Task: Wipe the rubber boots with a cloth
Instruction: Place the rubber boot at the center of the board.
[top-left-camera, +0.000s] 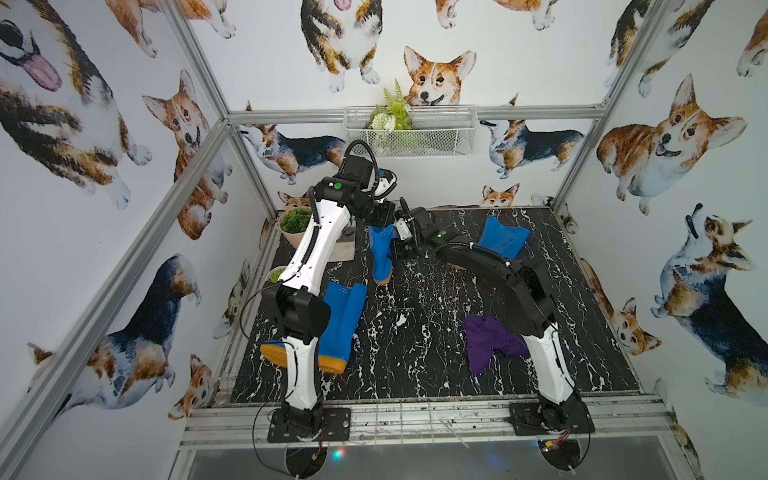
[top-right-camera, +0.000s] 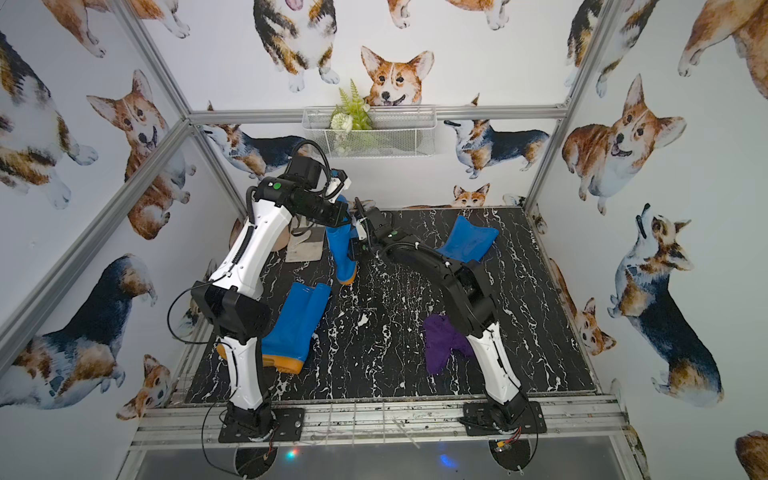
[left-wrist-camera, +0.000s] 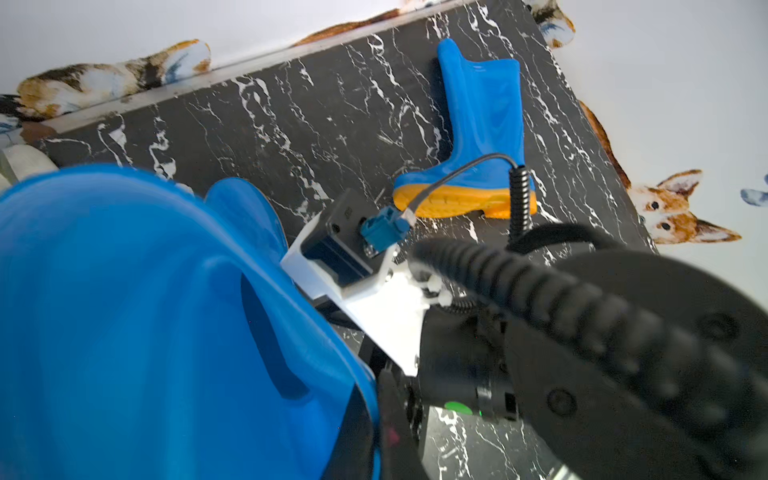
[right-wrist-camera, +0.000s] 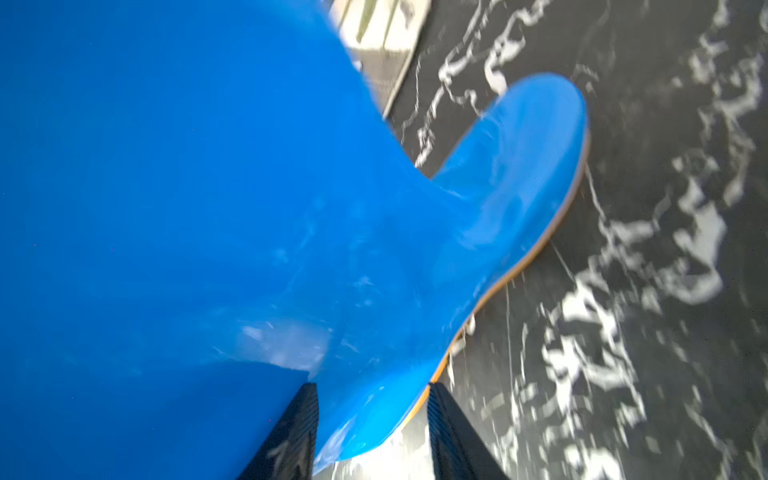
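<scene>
One blue rubber boot (top-left-camera: 380, 253) stands upright at the back middle of the table. My left gripper (top-left-camera: 386, 218) is shut on its top rim; in the left wrist view the rim (left-wrist-camera: 361, 386) runs between the dark fingers. My right gripper (right-wrist-camera: 372, 386) is beside the shaft with its fingers apart, and the boot's heel (right-wrist-camera: 374, 415) shows between them. A second boot (top-left-camera: 343, 324) lies at the front left under the left arm. A third boot (top-left-camera: 505, 237) lies at the back right. The purple cloth (top-left-camera: 490, 340) lies crumpled on the table by the right arm, untouched.
A potted plant (top-left-camera: 296, 226) and a smaller pot (top-left-camera: 276, 274) stand along the left edge. A beige-and-white glove (top-right-camera: 305, 245) lies to the left of the upright boot. A wire basket (top-left-camera: 409, 131) with greenery hangs on the back wall. Frame posts and walls enclose the table.
</scene>
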